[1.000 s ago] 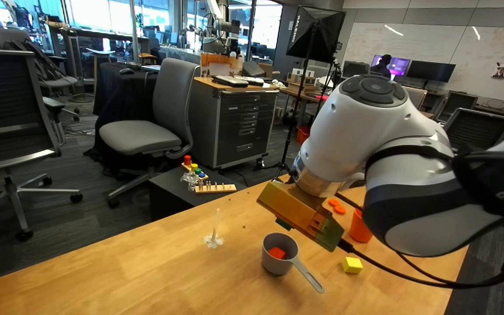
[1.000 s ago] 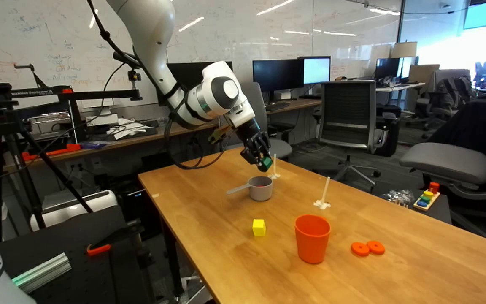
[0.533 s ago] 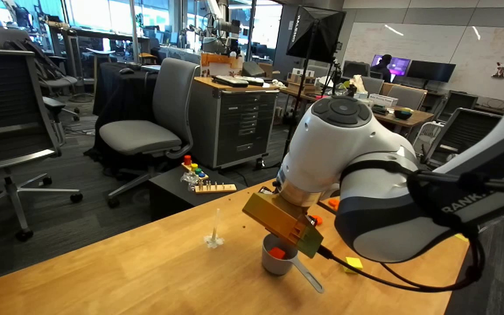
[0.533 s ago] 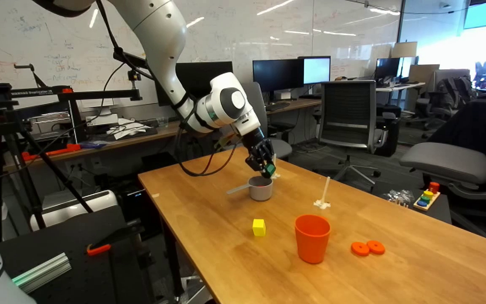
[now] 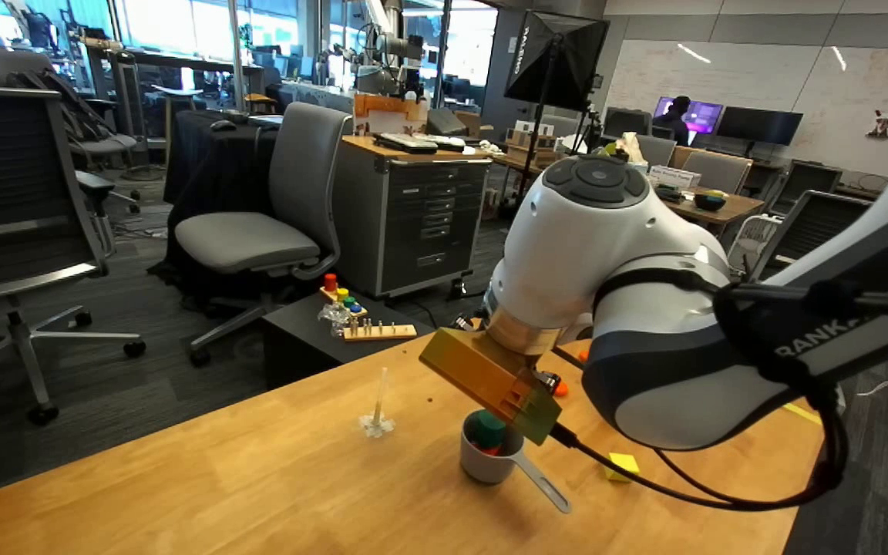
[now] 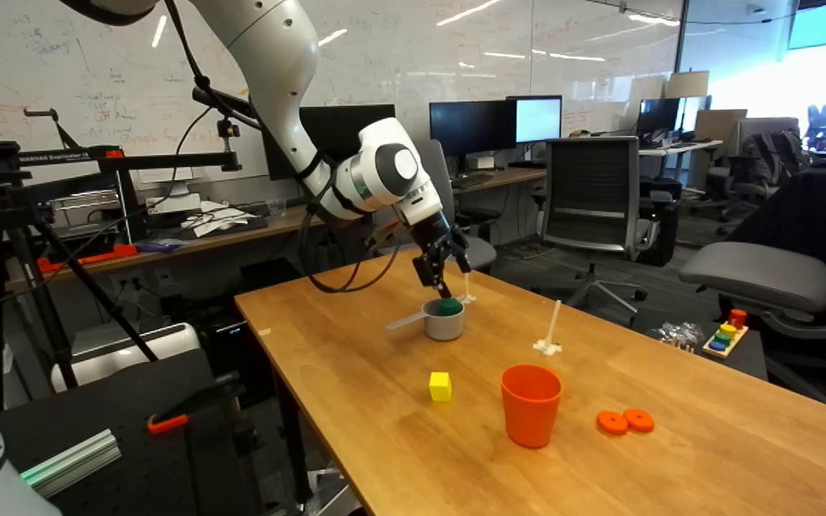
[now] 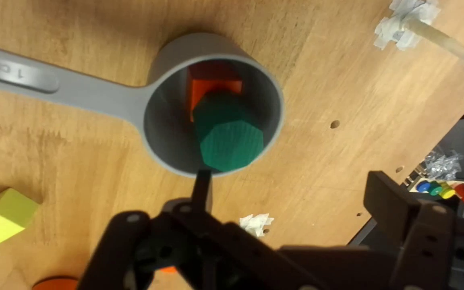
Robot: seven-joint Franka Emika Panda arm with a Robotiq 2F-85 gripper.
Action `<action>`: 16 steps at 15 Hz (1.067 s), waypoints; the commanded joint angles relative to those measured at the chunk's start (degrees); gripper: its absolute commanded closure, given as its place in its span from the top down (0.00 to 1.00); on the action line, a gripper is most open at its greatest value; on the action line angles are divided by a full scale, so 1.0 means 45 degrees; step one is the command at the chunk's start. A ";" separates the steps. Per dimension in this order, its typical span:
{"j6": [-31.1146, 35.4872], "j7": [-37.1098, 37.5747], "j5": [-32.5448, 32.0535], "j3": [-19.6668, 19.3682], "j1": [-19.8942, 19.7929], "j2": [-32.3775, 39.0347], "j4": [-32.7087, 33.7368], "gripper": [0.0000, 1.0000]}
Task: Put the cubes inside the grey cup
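Wrist view, grey cup point(image 7: 171, 133), handle point(image 7: 81, 89) leftward

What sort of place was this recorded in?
Most likely a robotics lab or an office turned into one: between them, the exterior views show a robot arm, a whiteboard with marker writing and a softbox light.

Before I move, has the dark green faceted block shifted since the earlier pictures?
Yes: in an exterior view, the green block has moved down, from above the round grey long-handled cup to inside it.
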 commanded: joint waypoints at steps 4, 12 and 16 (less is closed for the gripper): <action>-0.0150 0.0618 -0.0375 -0.0635 0.0329 -0.1411 -0.1810 1.00; -0.1802 0.0300 -0.1781 -0.0558 -0.0124 -0.2955 -0.4825 1.00; -0.1433 0.0244 -0.2212 -0.0155 -0.0500 -0.3229 -0.5755 1.00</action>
